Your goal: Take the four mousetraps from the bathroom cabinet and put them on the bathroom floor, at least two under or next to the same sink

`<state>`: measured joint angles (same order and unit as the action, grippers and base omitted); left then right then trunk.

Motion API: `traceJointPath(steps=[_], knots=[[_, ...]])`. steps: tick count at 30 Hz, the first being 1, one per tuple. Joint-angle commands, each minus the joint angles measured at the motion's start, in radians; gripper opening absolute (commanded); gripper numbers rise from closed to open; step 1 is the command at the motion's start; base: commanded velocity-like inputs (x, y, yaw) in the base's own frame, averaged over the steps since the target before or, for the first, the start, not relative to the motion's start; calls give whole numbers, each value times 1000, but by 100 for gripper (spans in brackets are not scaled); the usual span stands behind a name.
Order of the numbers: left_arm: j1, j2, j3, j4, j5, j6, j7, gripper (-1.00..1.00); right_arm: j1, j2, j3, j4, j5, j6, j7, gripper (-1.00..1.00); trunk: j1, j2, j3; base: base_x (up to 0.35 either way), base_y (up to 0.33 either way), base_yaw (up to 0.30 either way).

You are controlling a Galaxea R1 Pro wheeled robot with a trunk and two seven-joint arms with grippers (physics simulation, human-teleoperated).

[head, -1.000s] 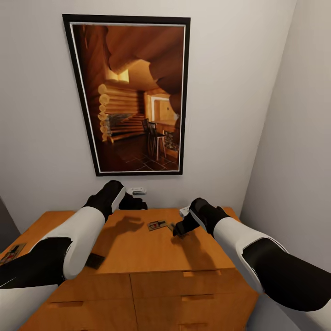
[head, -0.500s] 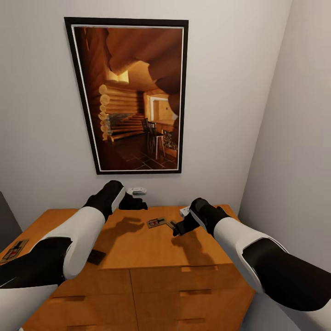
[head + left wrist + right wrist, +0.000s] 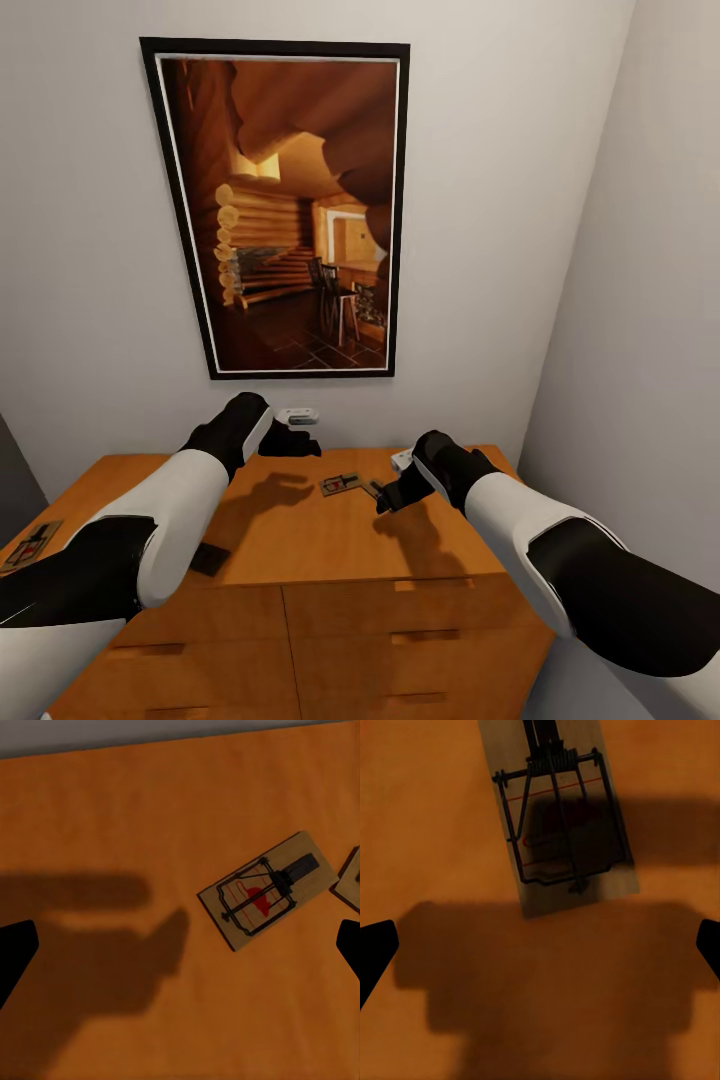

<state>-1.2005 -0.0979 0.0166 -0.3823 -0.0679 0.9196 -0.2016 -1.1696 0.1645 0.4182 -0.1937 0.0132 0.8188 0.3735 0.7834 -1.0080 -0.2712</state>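
A robot faces an orange-brown cabinet (image 3: 330, 545) set against a white wall, with a framed picture (image 3: 290, 205) of a log cabin hanging above it. Both arms reach over the cabinet top.

The left gripper (image 3: 300, 445) hovers near the cabinet's back edge, below the picture. Its fingers (image 3: 16, 952) sit at the far edges of the left wrist view, spread wide and holding nothing.

The right gripper (image 3: 385, 500) hovers over the right part of the top, also spread wide and empty, its fingertips (image 3: 375, 952) dark at the edges of the right wrist view.

One mousetrap (image 3: 341, 486) lies flat on the cabinet top between the two grippers, its red mark showing. A second trap (image 3: 561, 814) lies flat just under the right gripper, partly in its shadow. A third trap (image 3: 30, 545) lies at the cabinet's far left edge. A dark flat piece (image 3: 207, 560) near the front edge, beside the left arm, may be a fourth trap, but it is too dim to tell.
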Motion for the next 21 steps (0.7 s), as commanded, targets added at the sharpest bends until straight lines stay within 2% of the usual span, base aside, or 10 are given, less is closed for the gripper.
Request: traceJointPath(steps=[1, 21], knots=[[-1, 0, 2, -1, -7, 4, -5, 100, -1, -1, 5, -1, 2, 3, 5, 100, 0, -1, -1, 0, 0, 0], [-1, 0, 2, -2, -9, 4, -5, 100, -1, -2, 5, -1, 2, 3, 5, 100, 0, -1, -1, 17, 0, 0]])
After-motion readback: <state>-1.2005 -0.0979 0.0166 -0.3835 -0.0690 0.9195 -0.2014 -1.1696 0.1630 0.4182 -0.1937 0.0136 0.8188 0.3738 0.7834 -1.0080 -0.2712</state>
